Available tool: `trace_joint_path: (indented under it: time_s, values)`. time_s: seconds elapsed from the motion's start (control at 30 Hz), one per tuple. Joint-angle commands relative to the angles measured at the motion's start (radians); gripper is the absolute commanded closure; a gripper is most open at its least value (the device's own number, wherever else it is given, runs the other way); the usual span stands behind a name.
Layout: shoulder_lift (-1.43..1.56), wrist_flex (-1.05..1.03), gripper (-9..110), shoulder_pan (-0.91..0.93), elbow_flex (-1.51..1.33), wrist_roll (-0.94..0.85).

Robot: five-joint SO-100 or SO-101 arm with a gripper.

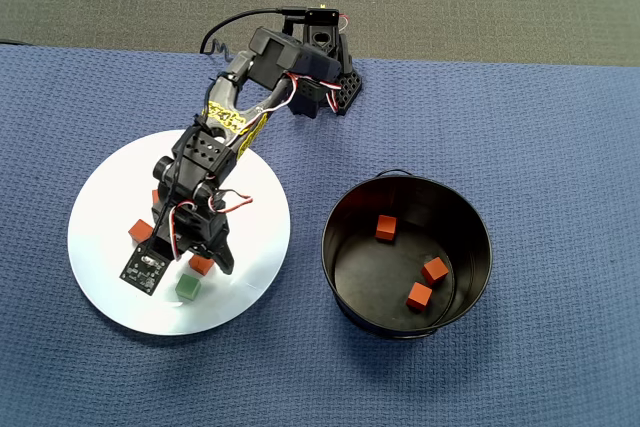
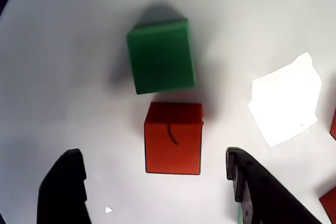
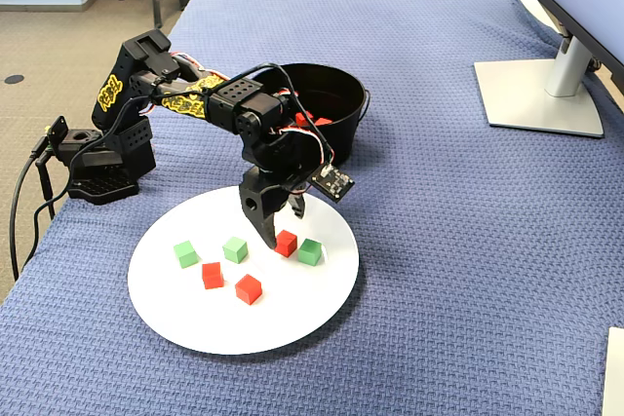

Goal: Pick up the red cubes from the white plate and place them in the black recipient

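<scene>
The white plate [image 1: 110, 197] lies left of the black pot [image 1: 470, 277] in the overhead view. My gripper [image 1: 207, 253] is open low over the plate. In the wrist view the gripper [image 2: 152, 156] has its black fingertips [image 2: 71, 166] on either side of a red cube [image 2: 174, 138], not touching it. A green cube [image 2: 160, 56] lies just beyond that cube. The fixed view shows the gripper [image 3: 280, 226] at that red cube [image 3: 285, 243], plus two more red cubes [image 3: 212, 275] and three green cubes [image 3: 235, 249] on the plate [image 3: 292, 309]. Three red cubes [image 1: 419, 296] lie in the pot.
The arm's base [image 3: 97, 168] stands at the table's left edge in the fixed view, behind the plate. A monitor stand [image 3: 536, 94] sits far right. The pot [image 3: 351, 133] is just behind the gripper there. Blue cloth [image 1: 560, 127] covers the table.
</scene>
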State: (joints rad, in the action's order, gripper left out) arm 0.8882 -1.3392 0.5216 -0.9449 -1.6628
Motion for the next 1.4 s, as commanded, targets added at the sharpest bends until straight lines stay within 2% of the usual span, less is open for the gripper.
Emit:
trace_joint_path:
  time_s: [0.0,0.33,0.43,0.53,0.73,0.9,1.07,1.37]
  values:
    - [-0.003,-0.014,76,-0.014,0.078,0.026]
    - [-0.060,-0.014,81,-0.018,0.127,0.046]
    - [-0.063,-0.012,87,-0.021,0.130,0.061]
    - [-0.061,-0.015,101,-0.031,0.133,0.086]
    - [-0.014,-0.025,101,-0.046,0.129,0.129]
    - [0.175,-0.129,102,-0.057,0.100,0.124]
    - [0.428,-0.124,102,-0.086,-0.012,0.152]
    - [0.818,0.028,102,-0.281,-0.242,0.451]
